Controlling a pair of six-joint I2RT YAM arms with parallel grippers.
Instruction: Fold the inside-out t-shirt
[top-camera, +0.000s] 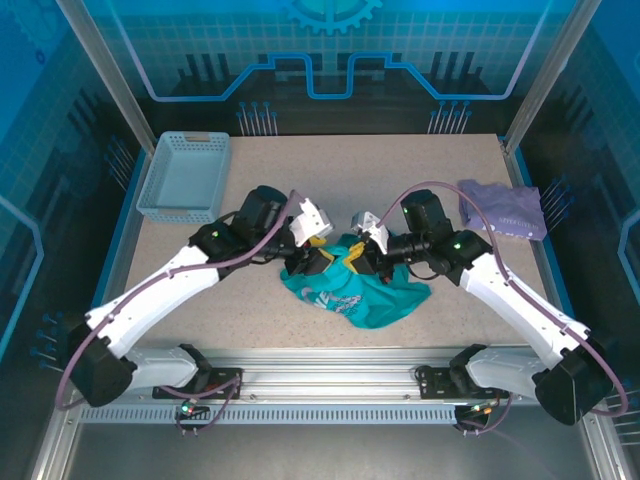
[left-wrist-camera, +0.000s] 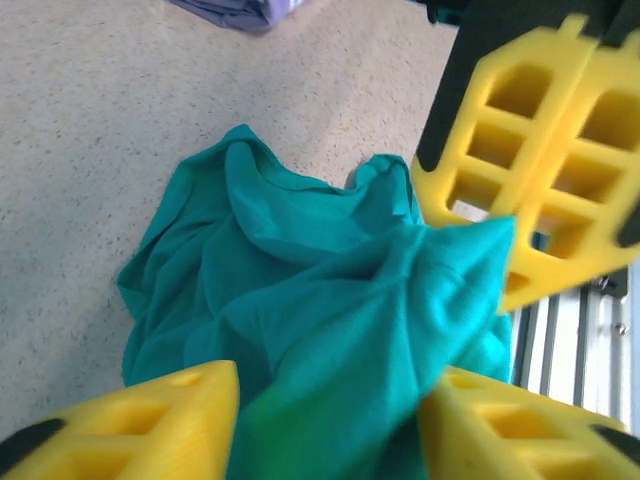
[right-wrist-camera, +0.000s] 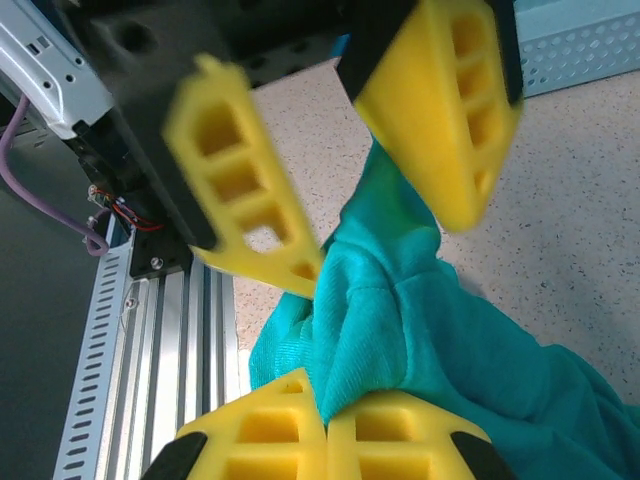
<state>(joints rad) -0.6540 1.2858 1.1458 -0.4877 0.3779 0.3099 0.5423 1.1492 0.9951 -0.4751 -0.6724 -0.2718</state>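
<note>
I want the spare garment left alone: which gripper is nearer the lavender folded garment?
Right. The right gripper, shut on the teal t-shirt, lies left of the lavender folded garment, apart from it; the left gripper sits beyond it, farther left, open around the same shirt.

There is one teal-green soft cloth t-shirt (top-camera: 370, 298), one lavender-purple folded garment (top-camera: 503, 208), one pale blue plastic lattice basket (top-camera: 185, 178) and one speckled beige table (top-camera: 400, 170). Two white jointed robot arms (top-camera: 150, 295) carry two grippers, the left gripper (left-wrist-camera: 330, 400) and the right gripper (right-wrist-camera: 325, 410), each with two yellow latticed fingers (right-wrist-camera: 260, 430), four in all.
</note>
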